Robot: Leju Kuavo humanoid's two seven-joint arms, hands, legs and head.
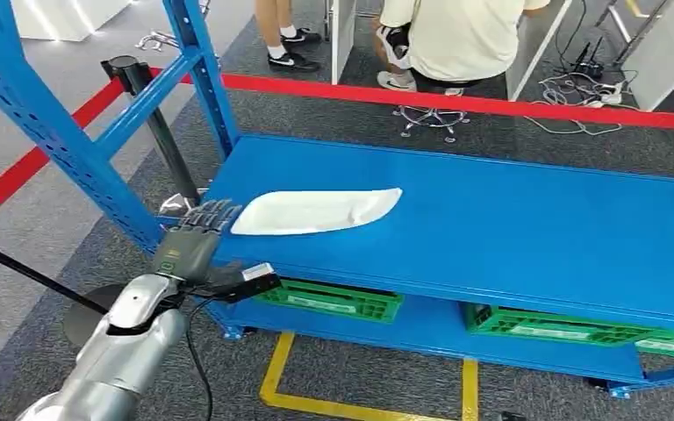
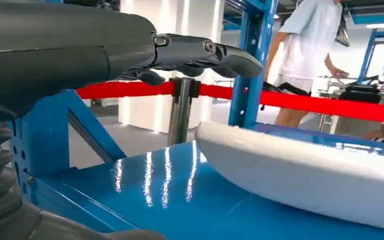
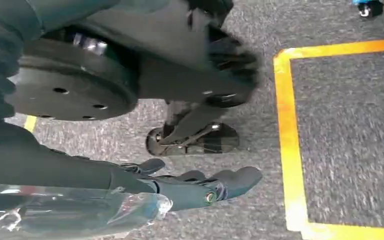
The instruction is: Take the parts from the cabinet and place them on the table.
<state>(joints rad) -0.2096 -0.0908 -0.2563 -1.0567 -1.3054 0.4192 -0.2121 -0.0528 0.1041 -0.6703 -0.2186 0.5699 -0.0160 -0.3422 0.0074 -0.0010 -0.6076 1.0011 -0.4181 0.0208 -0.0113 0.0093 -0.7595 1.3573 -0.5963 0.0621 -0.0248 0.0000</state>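
Silver and jointed, the robot's left arm rises from the lower edge of the head view, ending in the left hand [image 1: 195,239] at the near left corner of the blue shelf [image 1: 527,228]. Its fingers [image 1: 213,213] are stretched out flat and slightly apart, holding nothing, their tips just beside the end of the white part [image 1: 316,211]; whether they touch it cannot be told. That part is a long, smooth, matte white piece, rounded at one end and tapering at the other, lying flat on the shelf near its left end. From the left wrist view it shows a thick, softly curved edge [image 2: 300,175]. Green crates [image 1: 333,301] sit on the level below. The right hand [image 3: 200,187] hangs over grey carpet, fingers extended and empty.
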